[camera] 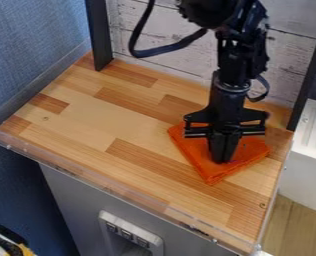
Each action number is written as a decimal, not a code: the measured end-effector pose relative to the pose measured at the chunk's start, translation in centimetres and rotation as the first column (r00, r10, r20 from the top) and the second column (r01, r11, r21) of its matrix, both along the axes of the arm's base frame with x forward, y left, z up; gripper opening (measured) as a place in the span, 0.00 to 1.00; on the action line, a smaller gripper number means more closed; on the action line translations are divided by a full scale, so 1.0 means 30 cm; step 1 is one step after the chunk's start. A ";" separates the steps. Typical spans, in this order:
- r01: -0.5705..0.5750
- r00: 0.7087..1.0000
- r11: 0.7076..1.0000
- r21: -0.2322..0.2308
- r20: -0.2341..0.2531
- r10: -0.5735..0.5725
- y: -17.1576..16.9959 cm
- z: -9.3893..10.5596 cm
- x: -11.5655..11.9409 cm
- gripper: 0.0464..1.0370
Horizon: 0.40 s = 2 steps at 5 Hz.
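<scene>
The black gripper (222,159) hangs straight down over the right part of the wooden surface, its tips at the middle of a folded orange cloth (213,170). The cloth lies at a slant, with one corner toward the front edge, and its back part is partly hidden behind the gripper. Whether the tips pinch the fabric or only rest against it, I cannot tell.
The wooden tabletop (114,130) has a low clear rim (107,189) along its front. Dark upright posts (98,32) stand at the back left and right, with a whitewashed plank wall (167,30) behind. A white unit (307,165) stands beyond the right edge.
</scene>
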<state>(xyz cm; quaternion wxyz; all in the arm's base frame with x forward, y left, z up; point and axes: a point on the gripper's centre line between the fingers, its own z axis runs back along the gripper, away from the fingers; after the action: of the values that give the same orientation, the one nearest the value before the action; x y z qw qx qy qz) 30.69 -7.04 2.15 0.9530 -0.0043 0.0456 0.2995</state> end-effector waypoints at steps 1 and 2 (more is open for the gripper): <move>-0.004 1.000 1.000 -0.023 0.020 0.004 0.021 -0.001 -0.003 0.01; 0.009 0.999 0.999 -0.038 0.052 -0.007 0.020 -0.015 0.003 0.01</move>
<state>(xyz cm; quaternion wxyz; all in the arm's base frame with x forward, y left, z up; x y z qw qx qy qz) 30.78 -6.44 1.70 0.9548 -0.0299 0.0266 0.2944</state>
